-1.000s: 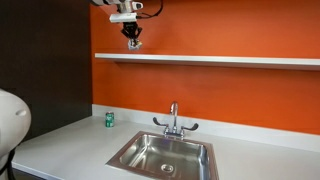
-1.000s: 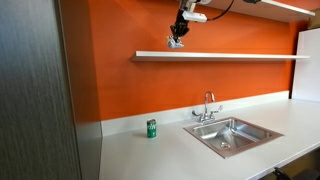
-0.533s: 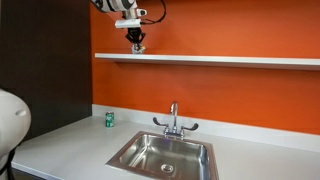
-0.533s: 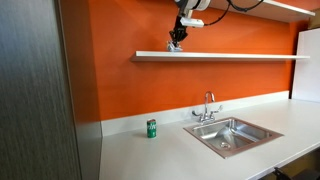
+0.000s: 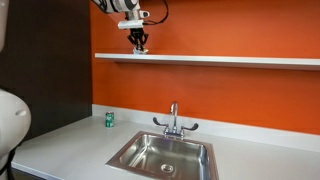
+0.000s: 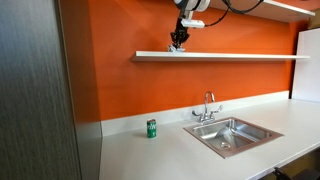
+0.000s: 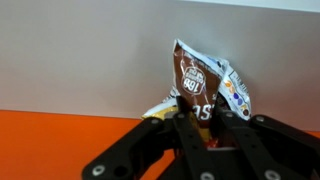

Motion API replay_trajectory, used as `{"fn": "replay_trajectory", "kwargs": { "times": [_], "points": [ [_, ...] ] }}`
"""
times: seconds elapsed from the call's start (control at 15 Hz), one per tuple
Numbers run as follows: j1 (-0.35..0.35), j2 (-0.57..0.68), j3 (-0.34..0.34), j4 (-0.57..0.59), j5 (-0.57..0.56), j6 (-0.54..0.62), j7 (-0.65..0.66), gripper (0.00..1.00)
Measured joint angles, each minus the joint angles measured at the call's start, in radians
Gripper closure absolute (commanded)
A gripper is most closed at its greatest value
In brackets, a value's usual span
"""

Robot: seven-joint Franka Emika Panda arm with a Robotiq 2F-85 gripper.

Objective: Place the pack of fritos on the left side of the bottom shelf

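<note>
The pack of fritos [image 7: 203, 88] is a crinkly packet with brown, white and orange print, upright between my fingers in the wrist view. My gripper [image 7: 203, 125] is opening around its lower part. In both exterior views my gripper [image 5: 139, 44] [image 6: 179, 44] hangs just above the left part of the bottom shelf [image 5: 230, 60] [image 6: 240, 56], a long white board on the orange wall. The pack is too small to make out there. The pack touches the board.
A small green can [image 5: 110, 119] [image 6: 152, 128] stands on the white counter left of the steel sink [image 5: 165, 153] [image 6: 232, 134] with its tap [image 5: 174, 118]. A dark panel [image 6: 40, 90] borders the left. Another white board [image 6: 290, 6] sits higher up.
My gripper has moved with the pack toward the wall and slightly down, ending closer over the left part of the bottom shelf.
</note>
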Motion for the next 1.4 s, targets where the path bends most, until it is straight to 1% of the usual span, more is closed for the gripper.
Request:
{"fn": "replay_trajectory", "kwargs": {
  "times": [0.33,0.4,1.07,1.4],
  "points": [
    [0.001,0.01,-0.003,0.021,-0.003,-0.012,0.0,0.04],
    [0.001,0.01,-0.003,0.024,-0.003,-0.013,0.0,0.01],
    [0.012,-0.025,-0.003,0.03,-0.037,-0.013,0.003,0.0],
    [0.018,-0.105,-0.003,-0.031,-0.064,-0.022,0.019,0.0]
  ]
}}
